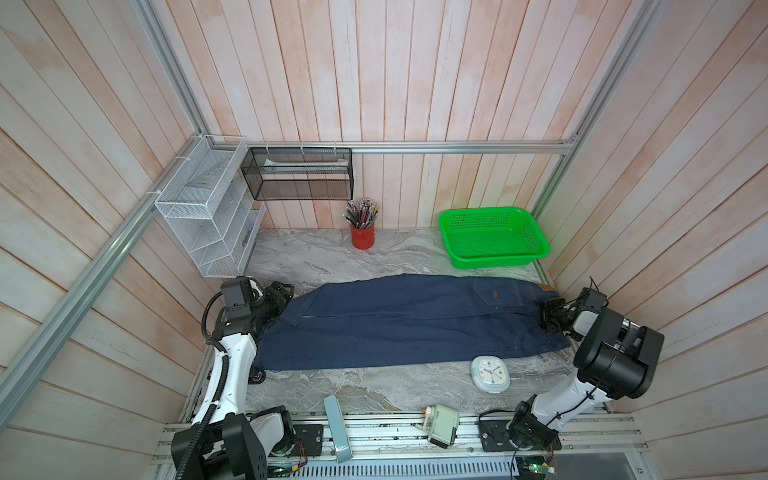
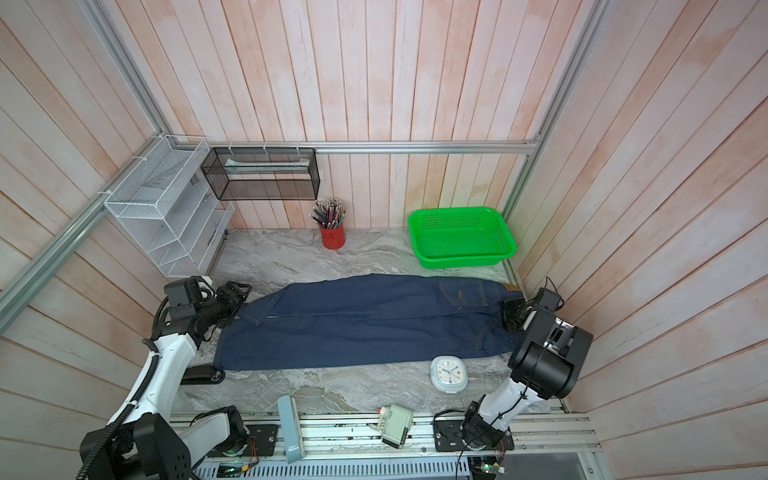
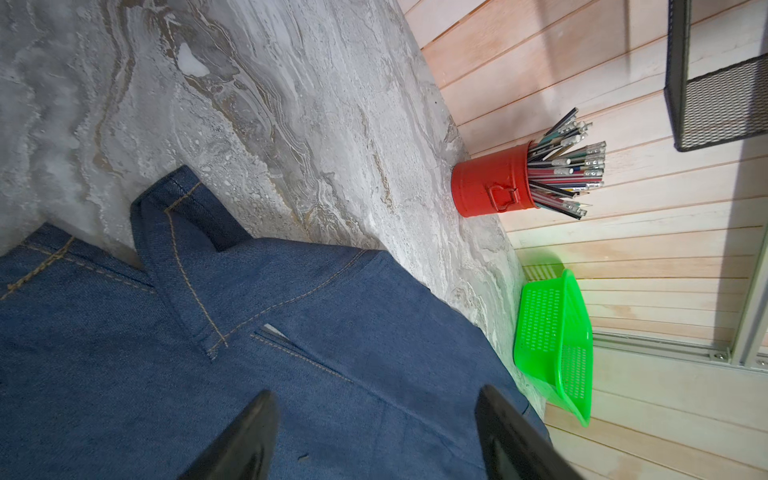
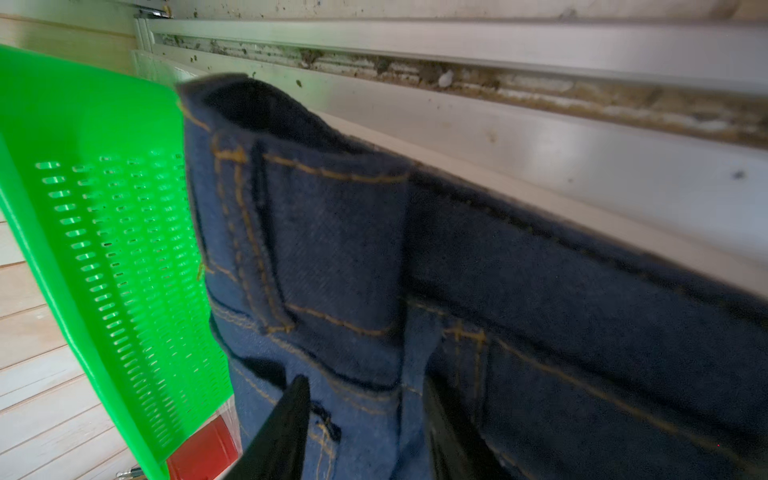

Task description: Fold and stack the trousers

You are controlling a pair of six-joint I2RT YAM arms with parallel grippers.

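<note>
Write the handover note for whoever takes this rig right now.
Left gripper: open, fingers spread over the leg ends, holding nothing.
Right gripper: fingers either side of the waistband; grip unclear.
Trousers: stretched full length across the table, waistband right, legs left.
Done: laid out flat.
To do: fold crosswise, then stack.

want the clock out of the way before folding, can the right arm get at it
Probably yes: the clock lies uncovered on the table beside the jeans, close to the right gripper.
</note>
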